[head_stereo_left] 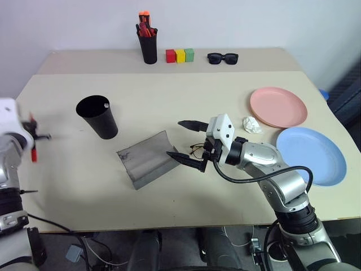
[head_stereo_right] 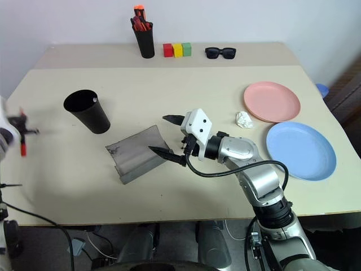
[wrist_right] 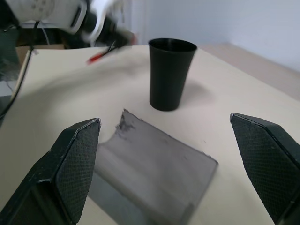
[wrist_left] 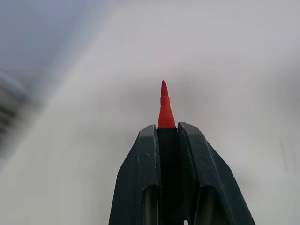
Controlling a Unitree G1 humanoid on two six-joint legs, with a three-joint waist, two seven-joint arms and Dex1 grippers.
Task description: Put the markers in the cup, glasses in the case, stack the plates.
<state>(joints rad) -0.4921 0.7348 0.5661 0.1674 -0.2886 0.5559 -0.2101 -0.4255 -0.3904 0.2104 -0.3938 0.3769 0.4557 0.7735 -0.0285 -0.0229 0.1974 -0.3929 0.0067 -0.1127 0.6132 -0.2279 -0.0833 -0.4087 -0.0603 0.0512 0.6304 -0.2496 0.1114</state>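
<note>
Clearly dark marker [wrist_left: 165, 140], red tip, black cup [head_stereo_left: 97, 116]

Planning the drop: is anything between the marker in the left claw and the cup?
Nothing visible. The left claw holds the marker at the table's left edge; bare tabletop lies between it and the upright, open-mouthed cup. The case lies beyond.

- My two head eyes look forward and down over the whole tabletop [head_stereo_left: 186, 220], sharing nearly the same scene.
- My left wrist camera peers close along my left claw [wrist_left: 168, 140].
- My right wrist camera looks low past my right claw [wrist_right: 164, 159] across that same tabletop.
</note>
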